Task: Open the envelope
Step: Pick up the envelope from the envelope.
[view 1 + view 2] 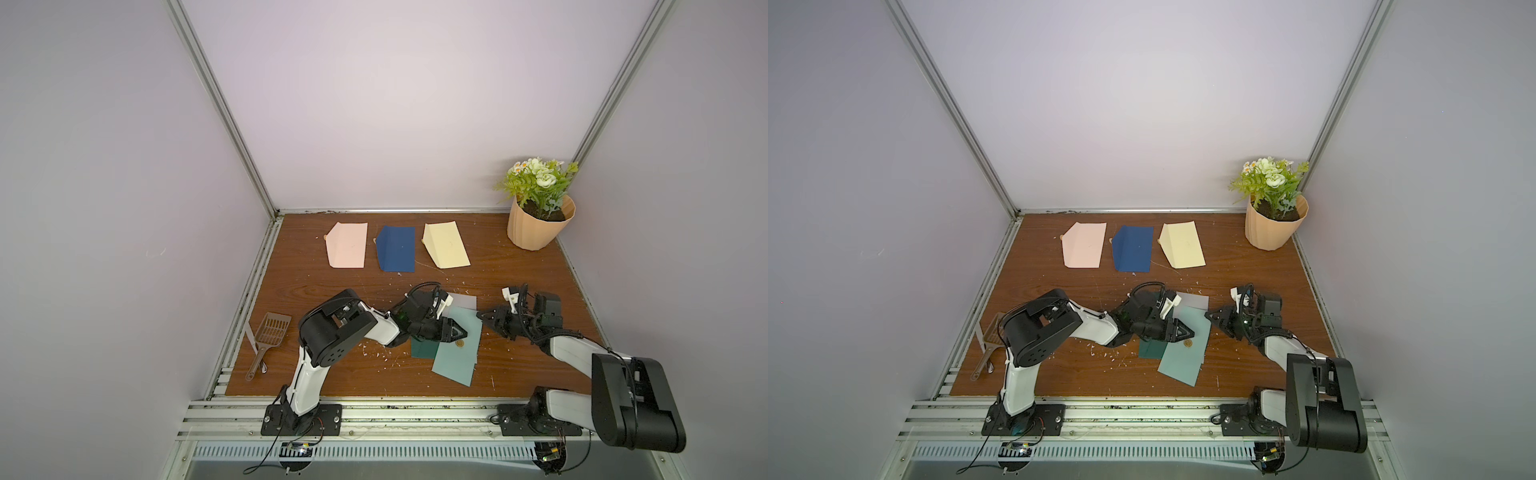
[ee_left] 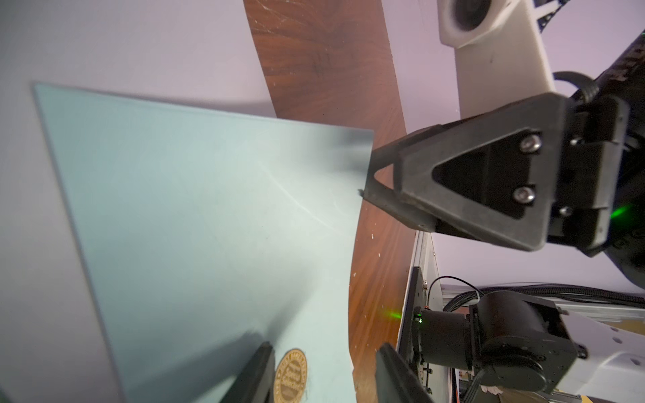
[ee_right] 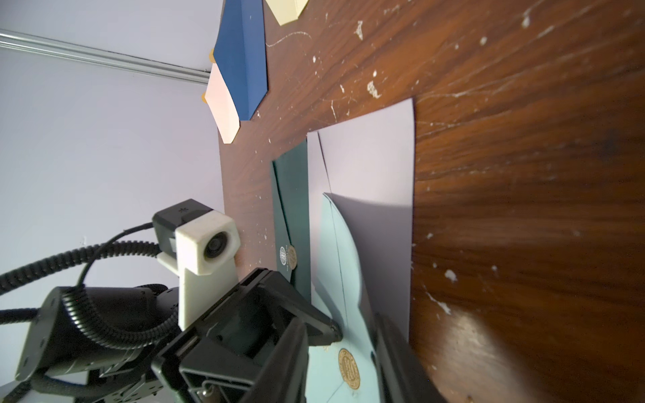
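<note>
Table layout: a row at the back, a pile near the front

On the table [image 1: 316,299], three envelopes lie side by side along the back: left envelope [image 1: 347,246], middle envelope [image 1: 397,249] and right envelope [image 1: 446,246]. The plant pot [image 1: 538,228] stands in the back right corner, and the scoop [image 1: 268,338] lies at the left edge near the front. In the front middle, the top envelope [image 1: 455,361] overlaps the lower envelope [image 1: 422,349] on its left and the rear envelope [image 1: 465,300] behind it. The left gripper [image 1: 464,332] is over the top envelope, just beside its seal [image 1: 459,343]. The right gripper [image 1: 480,316] is at that envelope's right edge.

The dark green envelope [image 1: 422,349] lies mostly hidden under the teal envelope [image 1: 457,361] and left claw [image 1: 464,332].
</note>
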`<state>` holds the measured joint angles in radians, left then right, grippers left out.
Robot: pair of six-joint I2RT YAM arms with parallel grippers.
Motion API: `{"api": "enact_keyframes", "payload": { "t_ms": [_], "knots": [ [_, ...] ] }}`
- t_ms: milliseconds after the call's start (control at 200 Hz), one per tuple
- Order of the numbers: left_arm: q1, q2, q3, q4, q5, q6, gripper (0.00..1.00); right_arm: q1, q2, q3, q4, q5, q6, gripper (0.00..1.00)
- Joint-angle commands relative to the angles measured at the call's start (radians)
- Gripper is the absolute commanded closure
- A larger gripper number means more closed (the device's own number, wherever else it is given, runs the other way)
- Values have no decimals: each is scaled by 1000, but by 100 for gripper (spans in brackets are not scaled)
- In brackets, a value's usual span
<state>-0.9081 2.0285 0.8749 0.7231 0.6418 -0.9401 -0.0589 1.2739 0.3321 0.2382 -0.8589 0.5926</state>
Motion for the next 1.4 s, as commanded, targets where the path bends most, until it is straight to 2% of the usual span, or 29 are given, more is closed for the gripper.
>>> {"api": "enact_keyframes", "payload": {
  "t_ms": [0, 155, 340, 691, 876, 1081, 1241, 1396],
  "knots": [
    [-8, 62, -9, -117, -33, -14, 50, 18, 29, -8, -80, -8, -79, 69],
    [-8, 60, -9, -117, -34, -12, 50, 25, 38, 7, -153, 68, -137, 77],
    [-8, 59, -10, -112, -31, -14, 50, 27, -1, 6, -157, 96, -150, 87],
    [-8, 57, -12, -48, 13, -17, 50, 27, -58, -8, -122, 67, -140, 100],
    [-8, -5, -35, 118, 84, -28, 50, 27, -102, -3, -144, 80, -146, 100],
    [-9, -139, -5, 127, 123, 34, 48, 27, -162, 24, -204, 110, -153, 100],
    [-8, -240, 20, 70, 123, 95, 45, 27, -200, 41, -228, 108, -144, 100],
    [20, -344, 30, -116, 57, 223, 42, 27, -244, 75, -253, 73, -123, 100]
  ]
}}
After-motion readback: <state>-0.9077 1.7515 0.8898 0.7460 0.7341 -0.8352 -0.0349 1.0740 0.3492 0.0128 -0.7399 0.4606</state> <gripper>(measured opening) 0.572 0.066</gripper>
